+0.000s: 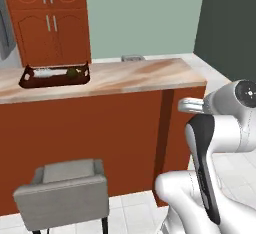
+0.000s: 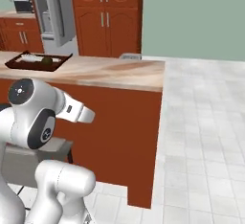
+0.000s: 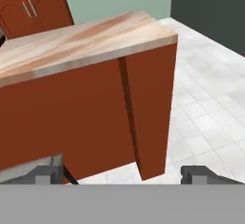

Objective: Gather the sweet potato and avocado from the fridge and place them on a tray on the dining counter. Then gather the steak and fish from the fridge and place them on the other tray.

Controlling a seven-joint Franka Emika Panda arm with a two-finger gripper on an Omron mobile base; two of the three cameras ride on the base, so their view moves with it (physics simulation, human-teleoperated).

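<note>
Dark brown and shallow, the tray (image 1: 30, 78) sits on the beige marbled desk (image 1: 135, 75) toward its far left end, and in it lie a small dark green round thing, likely the avocado (image 1: 73, 72), and something pale and long that is too small to name with confidence. I cannot make out a sweet potato there; its colour would nearly match the tray, so it may be hidden against the rim. The fridge (image 2: 53, 10) stands beyond the desk beside the red-brown cabinets (image 2: 106, 12), silver-grey, with what looks like its door swung open. The gripper (image 3: 122, 174) hangs low in front of the desk's wooden face, its fingertips (image 3: 49, 173) spread wide with nothing between them, near a grey stool (image 1: 65, 190). Judging from the task, the meat and fish are what remain to be fetched, and the blue tray is not visible from here. A steak would be soft, floppy and a little slick, light enough but apt to sag or slide if pinched at one end; I would take it across its short width near the middle, with the jaws closing flat on top and underside edges. A fish would be longer and slipperier still, best taken at its thickest part. The avocado is firm and rounded and can roll, so a hold across its widest girth is safest.
</note>
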